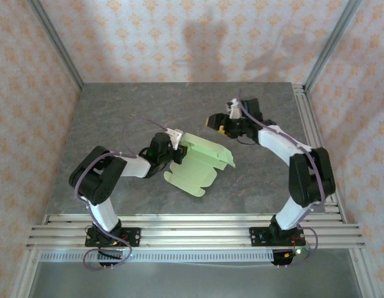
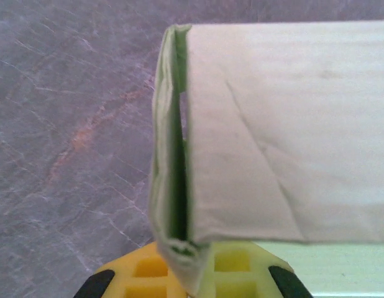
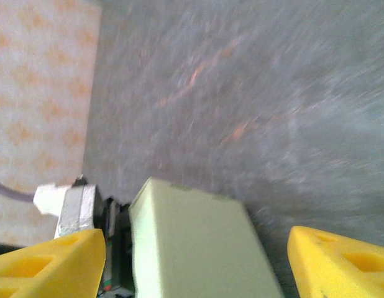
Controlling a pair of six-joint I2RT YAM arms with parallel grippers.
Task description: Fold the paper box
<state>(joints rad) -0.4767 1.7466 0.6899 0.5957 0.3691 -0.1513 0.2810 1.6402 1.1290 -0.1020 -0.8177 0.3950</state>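
The pale green paper box [image 1: 201, 166] lies partly folded on the grey table, one panel raised along its far side. My left gripper [image 1: 174, 149] is shut on the box's left edge. In the left wrist view the yellow fingers [image 2: 142, 273] pinch a doubled fold of the paper box [image 2: 285, 136], which stands up ahead of them. My right gripper [image 1: 215, 122] hovers open just behind the box's far edge. In the blurred right wrist view its yellow fingertips [image 3: 52, 264] stand wide apart, with a folded panel of the box [image 3: 192, 248] lying beyond the gap.
The grey marbled table [image 1: 130, 112] is bounded by patterned walls and aluminium posts [image 1: 55, 43]. Slotted rails [image 1: 192, 230] run along the near edge by both arm bases. The left gripper's metal end [image 3: 74, 208] appears beside the box in the right wrist view.
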